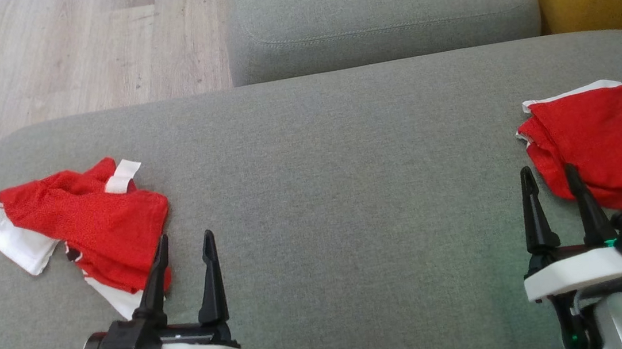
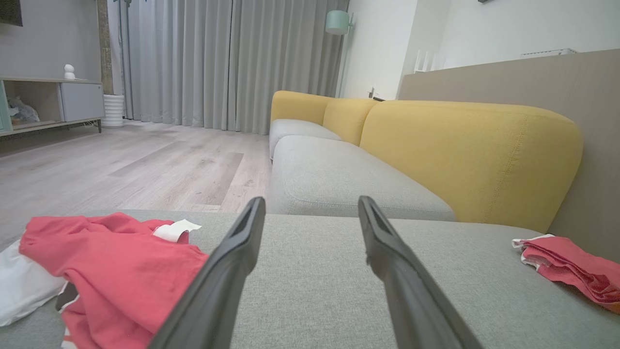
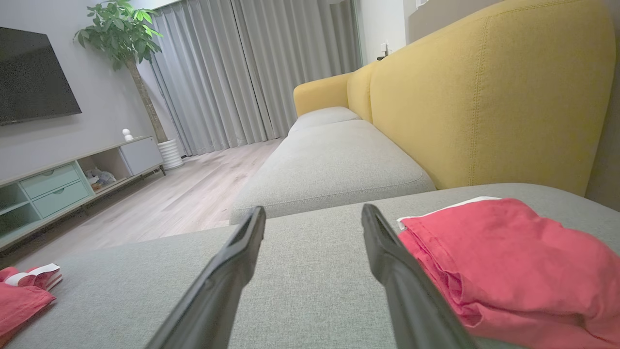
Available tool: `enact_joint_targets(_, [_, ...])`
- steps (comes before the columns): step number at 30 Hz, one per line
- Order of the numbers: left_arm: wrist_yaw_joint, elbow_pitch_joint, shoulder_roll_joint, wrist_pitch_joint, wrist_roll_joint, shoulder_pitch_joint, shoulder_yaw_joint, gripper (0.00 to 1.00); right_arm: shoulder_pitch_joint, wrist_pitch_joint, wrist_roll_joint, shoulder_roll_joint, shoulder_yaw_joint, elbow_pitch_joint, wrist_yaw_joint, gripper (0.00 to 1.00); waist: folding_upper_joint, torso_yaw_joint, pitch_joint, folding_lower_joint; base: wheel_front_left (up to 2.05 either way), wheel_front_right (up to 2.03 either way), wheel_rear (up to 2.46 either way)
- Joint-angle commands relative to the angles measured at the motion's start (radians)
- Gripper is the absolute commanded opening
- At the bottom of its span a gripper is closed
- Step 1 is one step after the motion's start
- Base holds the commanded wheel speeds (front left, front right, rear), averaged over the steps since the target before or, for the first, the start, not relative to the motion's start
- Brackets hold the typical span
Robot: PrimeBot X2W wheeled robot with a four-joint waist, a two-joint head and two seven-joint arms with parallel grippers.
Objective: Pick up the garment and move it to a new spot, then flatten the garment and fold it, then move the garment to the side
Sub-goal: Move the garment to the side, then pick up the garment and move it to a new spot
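Head view: grey sofa seat (image 1: 345, 165) carries two red-and-white pieces, well apart. Crumpled garment (image 1: 85, 221) lies in a loose heap at the left, white trim sticking out at its left and far edges. Folded garment (image 1: 602, 138) lies in a compact, flattish stack at the far right edge. Left pincer (image 1: 186, 237) has its fingers apart and holds nothing; one finger overlaps the heap's near right corner, and contact cannot be judged. Right pincer (image 1: 548, 170) also has its fingers apart and holds nothing, with its tips at the near left edge of the folded stack. Left wrist view: the fingers are spread over bare grey fabric, the heap is beside the left finger, and the folded stack is far off to the right below the yellow backrest (image 2: 460, 155). Right wrist view: the fingers are spread, with the folded stack just right of the right finger and the heap at the lower left corner. Judgement: the right piece looks finished, folded and set aside. The left piece looks untouched, so pick-up, move, flattening, folding and moving aside all remain for it. The left arm looks best placed to start.
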Motion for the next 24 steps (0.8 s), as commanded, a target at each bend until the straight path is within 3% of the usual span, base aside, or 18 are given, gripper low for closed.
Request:
enact_joint_targets(1, [0.006, -0.03, 0.001, -0.005, -0.009, -0.04, 0.04, 1.0, -0.022, -0.013, 0.007, -0.003, 0.027, -0.039, -0.001, 1.0, -0.0001, 0.001, 0.0, 0.0, 0.0, 0.0, 0.0])
enact_joint_targets(11, [0.009, -0.031, 0.001, -0.005, -0.005, -0.034, 0.065, 1.0, -0.012, -0.013, 0.022, -0.003, 0.065, -0.044, -0.001, 1.0, -0.0001, 0.051, -0.011, 0.0, 0.0, 0.0, 0.0])
enact_joint_targets(24, [-0.003, -0.025, 0.001, -0.005, 0.016, -0.018, 0.096, 1.0, 0.018, -0.013, 0.066, -0.003, 0.165, -0.046, -0.001, 1.0, -0.0001, 0.222, -0.04, 0.0, 0.0, 0.0, 0.0])
